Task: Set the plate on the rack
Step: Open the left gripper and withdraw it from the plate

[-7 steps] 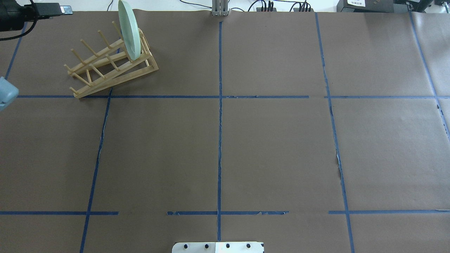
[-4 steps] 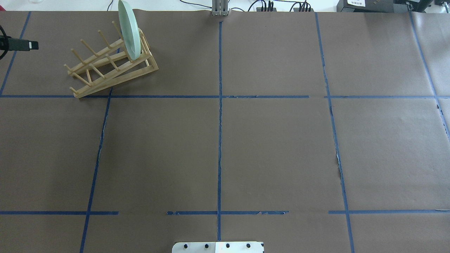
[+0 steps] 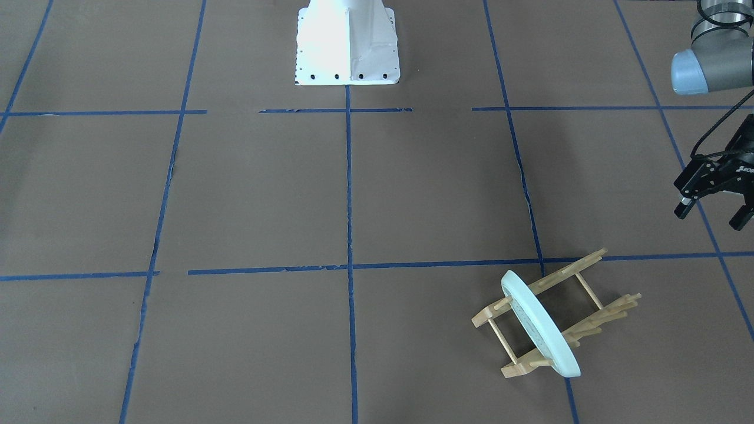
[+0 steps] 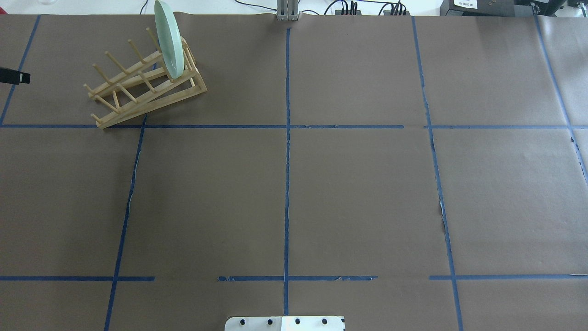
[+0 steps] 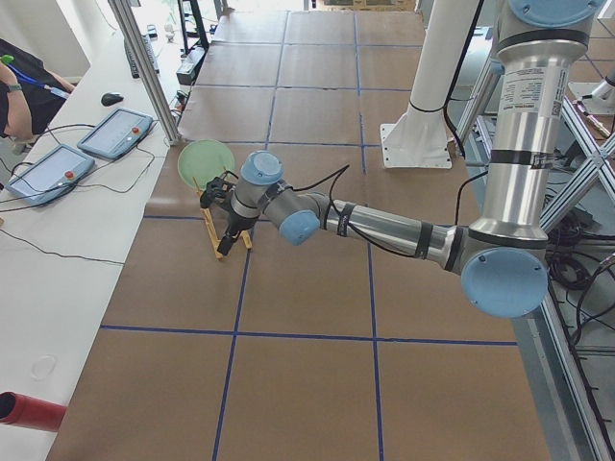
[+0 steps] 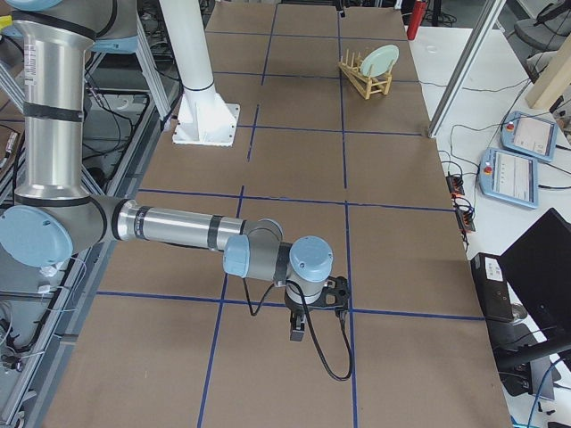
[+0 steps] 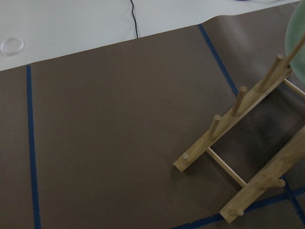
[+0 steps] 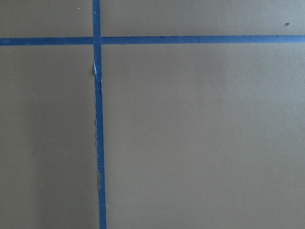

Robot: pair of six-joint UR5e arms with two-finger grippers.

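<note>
The pale mint-green plate (image 4: 169, 39) stands on edge between the pegs at the far end of the wooden rack (image 4: 138, 89), at the table's far left. Both also show in the front view, the plate (image 3: 539, 324) across the rack (image 3: 595, 315). My left gripper (image 3: 711, 215) is open and empty, raised off to the side of the rack and apart from it. Only one fingertip (image 4: 14, 76) shows at the overhead view's left edge. The left wrist view shows the rack's pegs (image 7: 238, 143) and the plate's edge (image 7: 298, 43). My right gripper (image 6: 308, 314) hangs over bare table far from the rack; I cannot tell whether it is open or shut.
The robot's white base (image 3: 347, 47) stands at the table's near middle edge. Blue tape lines (image 4: 287, 138) divide the brown table cover. Cables and devices (image 4: 367, 7) lie past the far edge. Operator tablets (image 5: 115, 134) sit on the white bench beside the rack.
My left gripper has drawn back from the far left corner toward the robot and almost out of the overhead view. The plate and the rack have not moved.
</note>
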